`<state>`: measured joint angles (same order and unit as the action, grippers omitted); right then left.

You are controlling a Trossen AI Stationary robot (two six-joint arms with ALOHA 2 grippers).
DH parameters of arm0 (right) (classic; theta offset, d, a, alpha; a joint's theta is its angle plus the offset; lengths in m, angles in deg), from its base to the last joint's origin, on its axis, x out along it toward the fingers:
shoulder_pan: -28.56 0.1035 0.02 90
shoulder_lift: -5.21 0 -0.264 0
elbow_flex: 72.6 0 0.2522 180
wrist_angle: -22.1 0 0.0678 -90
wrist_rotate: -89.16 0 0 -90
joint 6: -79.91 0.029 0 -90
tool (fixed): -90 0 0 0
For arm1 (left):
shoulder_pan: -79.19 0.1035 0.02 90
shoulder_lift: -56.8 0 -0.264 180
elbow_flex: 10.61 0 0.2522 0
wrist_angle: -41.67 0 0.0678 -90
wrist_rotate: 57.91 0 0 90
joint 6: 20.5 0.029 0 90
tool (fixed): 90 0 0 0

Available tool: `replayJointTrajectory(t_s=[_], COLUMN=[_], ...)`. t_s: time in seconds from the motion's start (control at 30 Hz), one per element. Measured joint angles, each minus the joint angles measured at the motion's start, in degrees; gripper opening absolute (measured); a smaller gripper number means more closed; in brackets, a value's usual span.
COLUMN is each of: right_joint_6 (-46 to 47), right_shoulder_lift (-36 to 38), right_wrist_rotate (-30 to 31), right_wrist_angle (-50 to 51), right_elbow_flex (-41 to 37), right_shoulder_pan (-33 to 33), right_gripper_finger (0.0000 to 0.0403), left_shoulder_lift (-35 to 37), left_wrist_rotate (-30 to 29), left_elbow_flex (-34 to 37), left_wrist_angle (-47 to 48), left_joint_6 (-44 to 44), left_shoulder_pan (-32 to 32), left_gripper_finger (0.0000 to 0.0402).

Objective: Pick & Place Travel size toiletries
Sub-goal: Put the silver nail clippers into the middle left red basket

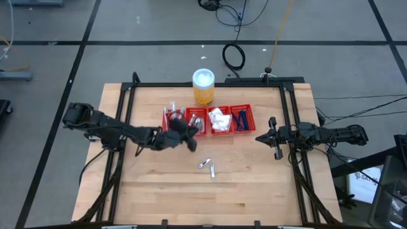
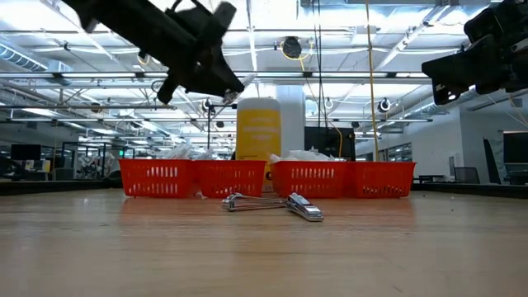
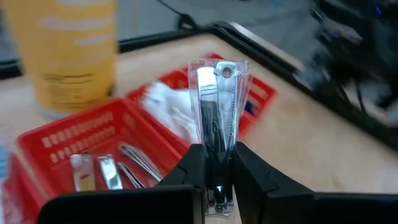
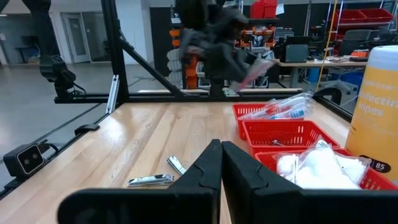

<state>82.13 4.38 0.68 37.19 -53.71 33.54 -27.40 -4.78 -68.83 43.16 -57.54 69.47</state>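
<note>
My left pincer [image 3: 217, 180] pinches a wrapped nail clipper [image 3: 217, 106] by its end above the tray [image 3: 56, 146]; light, stiff, slippery.

Red tray [image 2: 264, 179] on table [image 2: 264, 247], yellow jar [image 2: 258, 132] behind it, two metal clippers [image 2: 272, 204] lying in front, left pincer [image 2: 221, 80] raised above.

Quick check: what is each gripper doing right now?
Left gripper: closed on a wrapped nail clipper, above the red tray.
Right gripper: shut, empty, waiting at the table's right.
</note>
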Motion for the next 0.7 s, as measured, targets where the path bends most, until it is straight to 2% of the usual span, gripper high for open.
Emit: replayJointTrajectory(t_s=[0.13,0.47,0.6,0.7], right_joint_6=[0.00,-0.02,-0.02,-0.07], right_shoulder_lift=[0.01,0.00,-0.02,-0.02], right_wrist_rotate=[0.00,0.15,0.17,0.18], right_wrist_angle=[-0.16,-0.21,-0.21,-0.23], right_elbow_flex=[0.00,0.00,0.00,0.00], right_shoulder_pan=[-0.01,-0.01,-0.01,-0.01], right_gripper_finger=[0.0000,0.0000,0.0000,0.0000], left_shoulder_lift=[0.00,-4.61,-6.05,-6.34], left_wrist_rotate=[-0.87,-0.55,1.90,5.27], left_elbow_flex=[0.00,0.00,-0.72,-3.86], left_wrist_angle=[0.15,1.82,3.45,10.76], left_joint_6=[-6.84,-11.56,-12.70,-12.83], left_shoulder_pan=[3.75,6.34,6.55,7.27], left_gripper_finger=[0.0039,0.0037,0.0037,0.0037])
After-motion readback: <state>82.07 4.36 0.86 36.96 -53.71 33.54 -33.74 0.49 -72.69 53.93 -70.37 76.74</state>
